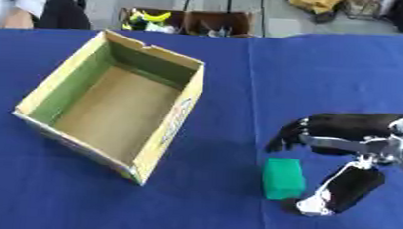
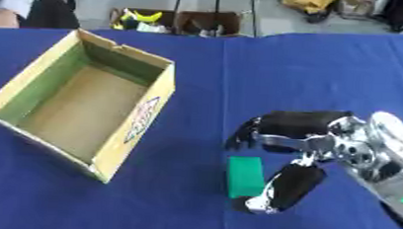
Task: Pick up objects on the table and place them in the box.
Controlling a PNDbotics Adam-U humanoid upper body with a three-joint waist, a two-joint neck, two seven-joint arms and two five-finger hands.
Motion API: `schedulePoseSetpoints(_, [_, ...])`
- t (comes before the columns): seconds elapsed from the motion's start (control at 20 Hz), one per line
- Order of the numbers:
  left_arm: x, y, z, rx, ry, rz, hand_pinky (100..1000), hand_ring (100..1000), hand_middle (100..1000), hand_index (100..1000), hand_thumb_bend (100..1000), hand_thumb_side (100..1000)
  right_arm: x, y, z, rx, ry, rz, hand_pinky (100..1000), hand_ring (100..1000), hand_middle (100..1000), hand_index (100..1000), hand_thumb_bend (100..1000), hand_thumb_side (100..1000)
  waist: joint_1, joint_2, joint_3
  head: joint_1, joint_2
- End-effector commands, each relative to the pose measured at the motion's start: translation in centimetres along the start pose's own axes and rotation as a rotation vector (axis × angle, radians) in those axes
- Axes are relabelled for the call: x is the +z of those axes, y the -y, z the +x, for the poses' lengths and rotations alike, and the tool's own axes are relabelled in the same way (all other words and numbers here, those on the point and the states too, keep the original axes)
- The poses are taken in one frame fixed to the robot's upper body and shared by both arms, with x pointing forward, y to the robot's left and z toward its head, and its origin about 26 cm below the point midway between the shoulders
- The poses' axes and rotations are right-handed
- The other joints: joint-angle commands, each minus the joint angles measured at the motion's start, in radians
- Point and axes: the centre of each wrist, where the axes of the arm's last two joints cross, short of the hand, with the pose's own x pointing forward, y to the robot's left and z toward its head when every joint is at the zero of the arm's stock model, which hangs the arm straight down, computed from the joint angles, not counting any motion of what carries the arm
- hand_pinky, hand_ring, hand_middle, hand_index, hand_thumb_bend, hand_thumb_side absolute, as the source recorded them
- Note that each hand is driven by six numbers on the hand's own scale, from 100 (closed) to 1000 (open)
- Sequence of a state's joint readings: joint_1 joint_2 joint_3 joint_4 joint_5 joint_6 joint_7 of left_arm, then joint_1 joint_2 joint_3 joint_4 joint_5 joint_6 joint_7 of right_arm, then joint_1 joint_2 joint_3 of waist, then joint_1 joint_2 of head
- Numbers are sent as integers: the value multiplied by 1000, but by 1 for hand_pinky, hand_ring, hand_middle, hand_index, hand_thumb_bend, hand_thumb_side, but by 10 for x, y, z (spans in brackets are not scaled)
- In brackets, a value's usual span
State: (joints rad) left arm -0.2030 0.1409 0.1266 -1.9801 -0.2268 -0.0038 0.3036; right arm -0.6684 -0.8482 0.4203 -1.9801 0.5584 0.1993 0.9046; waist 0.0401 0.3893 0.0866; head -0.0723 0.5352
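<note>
A green block lies on the blue table, right of the open cardboard box. The box stands at the left with nothing visible inside. My right hand reaches in from the right and hovers at the block. Its fingers spread above the block's far end and its thumb sits just right of the block. The fingers are not closed round the block. My left hand does not show in either view.
The blue cloth covers the table. Beyond its far edge stand open bins with mixed items, and a person's arm shows at the far left corner.
</note>
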Motion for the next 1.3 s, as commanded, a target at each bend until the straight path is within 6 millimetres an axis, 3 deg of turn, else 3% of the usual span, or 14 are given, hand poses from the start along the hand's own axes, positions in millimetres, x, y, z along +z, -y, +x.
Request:
schedulePoseSetpoints(0.05, [-4, -1, 7, 1, 34, -6, 248, 562, 609, 824, 150, 909, 5, 4, 3, 28, -25, -17, 769, 817, 809, 910, 397, 549, -3, -15, 1, -2, -12])
schedulePoseSetpoints(0.7, [-4, -1, 8, 4, 37, -12, 247, 563, 609, 823, 150, 910, 1, -3, 6, 32, -44, 7, 744, 787, 725, 854, 348, 525, -4, -12, 8, -16, -17])
schedulePoseSetpoints(1.0, [-4, 0, 8, 4, 39, -14, 248, 564, 610, 823, 151, 911, -2, -4, 0, 19, -104, 5, 699, 737, 674, 823, 227, 470, -4, -15, 11, -21, -24])
schedulePoseSetpoints(1.3, [-4, 0, 8, 5, 40, -17, 248, 565, 610, 823, 151, 912, -12, -12, -12, 13, -155, 40, 688, 735, 693, 832, 208, 431, -5, -15, 16, -30, -30])
